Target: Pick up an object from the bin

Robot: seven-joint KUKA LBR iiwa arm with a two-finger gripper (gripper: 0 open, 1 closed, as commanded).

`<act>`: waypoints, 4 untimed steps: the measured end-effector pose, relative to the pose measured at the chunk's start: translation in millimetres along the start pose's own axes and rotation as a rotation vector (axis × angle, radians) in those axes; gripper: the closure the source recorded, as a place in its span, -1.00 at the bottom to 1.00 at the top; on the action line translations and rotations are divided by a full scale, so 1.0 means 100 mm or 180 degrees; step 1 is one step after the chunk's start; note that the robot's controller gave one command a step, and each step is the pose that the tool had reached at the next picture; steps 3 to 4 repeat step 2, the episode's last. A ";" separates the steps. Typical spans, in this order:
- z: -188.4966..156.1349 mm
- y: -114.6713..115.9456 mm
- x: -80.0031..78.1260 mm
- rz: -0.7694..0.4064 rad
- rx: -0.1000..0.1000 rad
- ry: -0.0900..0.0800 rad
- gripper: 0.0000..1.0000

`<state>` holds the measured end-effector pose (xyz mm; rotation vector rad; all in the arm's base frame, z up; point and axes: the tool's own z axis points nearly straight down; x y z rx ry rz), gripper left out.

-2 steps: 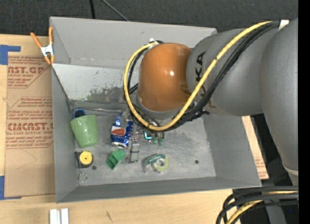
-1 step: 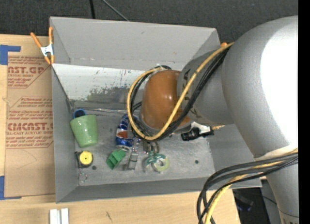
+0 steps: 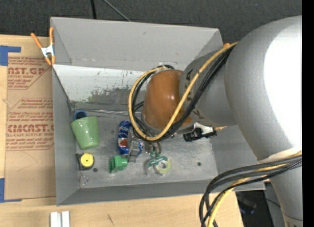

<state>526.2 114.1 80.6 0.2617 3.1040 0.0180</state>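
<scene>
My gripper [image 3: 153,148] hangs low near the bin's front, mostly hidden under the arm's orange dome. Just below it lies a small green and white ring-shaped thing [image 3: 158,164] on the bin floor. To its left a blue, red and white crumpled can [image 3: 124,138] stands close against it. A small green block [image 3: 117,163] lies in front of the can. Nothing shows held in the gripper.
A light green cup [image 3: 86,132] lies at the left wall with a blue thing [image 3: 80,115] behind it. A yellow and black round piece [image 3: 86,161] sits in the front left corner. A black and white pen-like thing [image 3: 198,134] lies to the right under the arm.
</scene>
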 end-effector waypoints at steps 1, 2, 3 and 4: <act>-1.06 0.01 -0.21 -0.0047 0.0029 0.0051 1.00; -1.57 -0.37 -0.35 0.0007 0.0039 0.0055 1.00; -1.57 -0.37 -0.35 0.0007 0.0039 0.0055 1.00; -1.57 -0.37 -0.35 0.0007 0.0039 0.0055 1.00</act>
